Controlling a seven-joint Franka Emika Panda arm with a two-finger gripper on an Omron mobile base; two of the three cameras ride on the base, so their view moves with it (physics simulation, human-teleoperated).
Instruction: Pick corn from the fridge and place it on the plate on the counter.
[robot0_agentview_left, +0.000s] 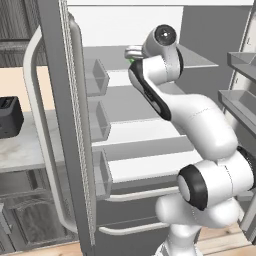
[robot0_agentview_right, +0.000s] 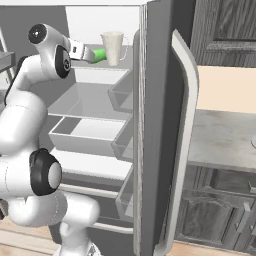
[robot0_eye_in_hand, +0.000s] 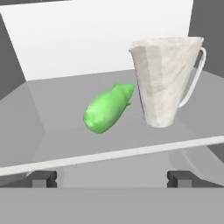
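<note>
Gripper (robot0_eye_in_hand: 111, 178) fingers stand wide apart and hold nothing, their tips just short of the top shelf's front edge inside the open fridge (robot0_agentview_right: 150, 125). On that shelf the corn (robot0_eye_in_hand: 107, 108) lies on its side at about twelve o'clock from the gripper, its tip pointing to two o'clock. A white mug (robot0_eye_in_hand: 165, 81) stands upright just beside it at three o'clock of the corn.

On the fridge (robot0_agentview_right: 155, 125) shelf (robot0_eye_in_hand: 65, 144), bare room lies ahead of the wide-spread jaws up to the corn (robot0_eye_in_hand: 107, 109), while the white mug (robot0_eye_in_hand: 166, 78) stands just beside it, crowding the approach toward the shelf's right edge.
</note>
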